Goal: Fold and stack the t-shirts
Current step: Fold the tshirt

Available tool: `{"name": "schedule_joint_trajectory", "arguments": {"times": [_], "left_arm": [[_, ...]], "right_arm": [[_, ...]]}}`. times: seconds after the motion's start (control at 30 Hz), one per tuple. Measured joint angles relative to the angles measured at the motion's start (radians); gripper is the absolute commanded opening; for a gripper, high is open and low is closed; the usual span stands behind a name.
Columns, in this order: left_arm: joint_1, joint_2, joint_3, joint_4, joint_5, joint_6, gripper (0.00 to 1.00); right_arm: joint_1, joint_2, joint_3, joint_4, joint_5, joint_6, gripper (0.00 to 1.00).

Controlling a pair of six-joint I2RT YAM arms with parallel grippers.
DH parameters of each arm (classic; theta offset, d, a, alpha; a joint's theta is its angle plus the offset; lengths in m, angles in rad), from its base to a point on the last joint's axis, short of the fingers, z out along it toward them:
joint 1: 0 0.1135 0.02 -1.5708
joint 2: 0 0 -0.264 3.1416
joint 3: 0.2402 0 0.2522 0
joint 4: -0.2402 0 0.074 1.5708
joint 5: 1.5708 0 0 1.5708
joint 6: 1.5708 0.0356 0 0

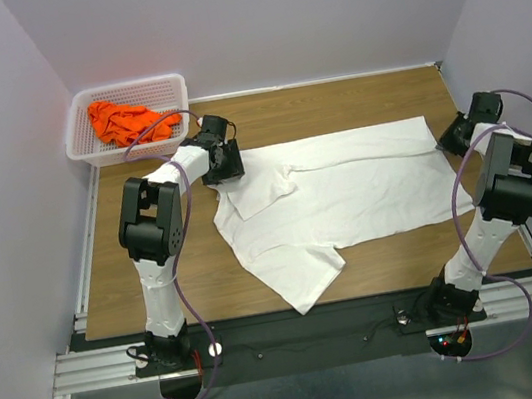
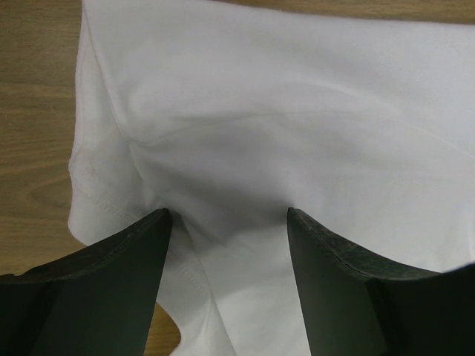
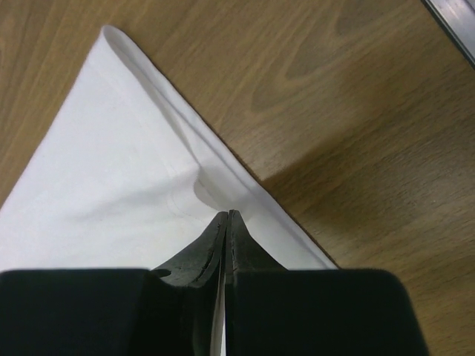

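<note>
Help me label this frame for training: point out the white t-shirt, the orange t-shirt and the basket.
white t-shirt [image 1: 366, 189], top external view, flat middle of its body.
orange t-shirt [image 1: 125, 122], top external view, middle of the crumpled heap.
basket [image 1: 126, 85], top external view, its far rim.

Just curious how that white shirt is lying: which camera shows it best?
The top view: the whole white shirt lies spread there. The left wrist view shows only a wrinkled patch, the right only a pinched edge.
</note>
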Motion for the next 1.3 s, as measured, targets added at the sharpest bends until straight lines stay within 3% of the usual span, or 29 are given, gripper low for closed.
{"name": "schedule_joint_trajectory", "arguments": {"times": [0.33, 0.5, 0.7, 1.03, 1.3], "left_arm": [[0.000, 0.000, 0.000, 0.000, 0.000, 0.000, 0.76], [0.000, -0.010, 0.000, -0.013, -0.013, 0.001, 0.76], [-0.011, -0.082, 0.000, -0.052, -0.063, 0.022, 0.76], [-0.179, -0.168, -0.015, -0.094, -0.111, 0.067, 0.75], [-0.192, -0.043, 0.008, -0.137, -0.124, 0.080, 0.75]], "right_arm": [[0.001, 0.034, 0.018, -0.077, 0.035, -0.010, 0.20], [0.017, -0.002, 0.021, -0.122, 0.099, -0.015, 0.33], [0.131, -0.119, 0.037, -0.159, 0.161, -0.045, 0.42], [0.430, -0.224, -0.086, -0.232, 0.114, -0.033, 0.42], [0.530, -0.178, -0.138, -0.279, 0.114, 0.013, 0.42]]}}
